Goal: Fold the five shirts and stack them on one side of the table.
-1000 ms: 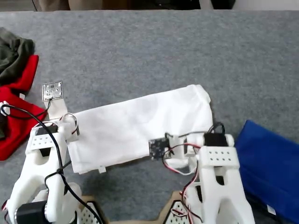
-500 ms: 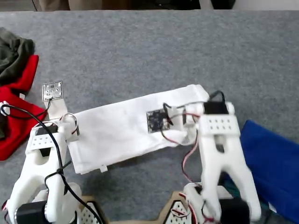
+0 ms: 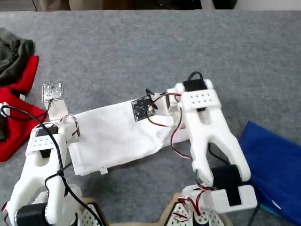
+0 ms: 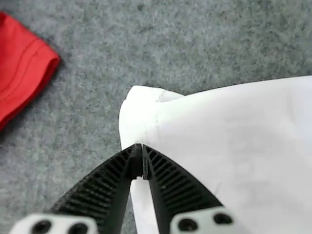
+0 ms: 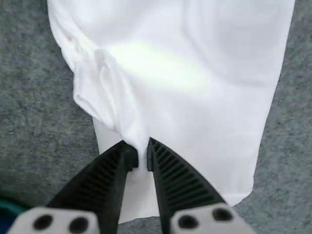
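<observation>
**Operator:** Left hand (image 4: 141,168) is clenched on the white shirt (image 3: 113,134). In my left wrist view its two black fingers (image 4: 109,181) meet at the tips right on the cloth's hemmed edge, beside a rounded corner.

**Desk:** And the other one?

**Operator:** Right hand (image 5: 141,155) is clamped too, with a ridge of the same white shirt pinched between its fingers (image 5: 175,180). Just past the tips the cloth bunches into folds on one side and lies smooth on the other.

**Desk:** Where does that shirt sit?

**Operator:** From the high view it lies slantwise across the middle of the grey surface (image 3: 141,47), between my two arms. Its left end lies flat by the left arm (image 3: 44,160). Its right end is gathered up under the wrist of the right arm (image 3: 207,127).

**Desk:** How many shirts do you count?

**Operator:** Five that I can see. One white, held by both hands. One red shirt (image 3: 19,113) in a heap at the surface's left edge. One dark green shirt (image 3: 14,52) touches the red one on its far side. One blue shirt (image 3: 275,172) is at the near right edge, apart from the white one, with the right arm between them. One teal shirt just shows by the blue one.

**Desk:** Is the blue one folded?

**Operator:** I cannot tell; it runs off the edge of my view.
</observation>
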`<state>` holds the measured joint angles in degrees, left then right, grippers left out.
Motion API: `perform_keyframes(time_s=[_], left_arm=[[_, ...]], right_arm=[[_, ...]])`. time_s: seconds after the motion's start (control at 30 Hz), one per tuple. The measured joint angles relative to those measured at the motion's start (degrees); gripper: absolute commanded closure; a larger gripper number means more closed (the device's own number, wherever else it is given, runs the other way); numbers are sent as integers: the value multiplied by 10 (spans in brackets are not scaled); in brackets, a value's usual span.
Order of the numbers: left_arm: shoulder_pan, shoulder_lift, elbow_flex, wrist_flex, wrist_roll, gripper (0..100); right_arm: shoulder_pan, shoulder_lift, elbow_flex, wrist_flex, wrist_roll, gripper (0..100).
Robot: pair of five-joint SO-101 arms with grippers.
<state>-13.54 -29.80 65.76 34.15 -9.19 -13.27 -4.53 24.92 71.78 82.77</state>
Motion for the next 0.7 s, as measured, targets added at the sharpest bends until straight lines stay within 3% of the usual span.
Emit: perform_keyframes(time_s=[0.17,0.3,0.4,0.6,0.7], left_arm=[[0,0,0,0,0,978],[0,0,0,0,0,978],[0,0,0,0,0,978],[11,0,0,0,-1,978],[11,0,0,0,-1,978]], right_arm=[[-2,33,-24,0,8,957],[-2,55,-35,-3,8,754],[-1,55,-36,-17,8,664],[11,30,-36,-51,-32,692],[23,-2,-36,-52,-47,819]])
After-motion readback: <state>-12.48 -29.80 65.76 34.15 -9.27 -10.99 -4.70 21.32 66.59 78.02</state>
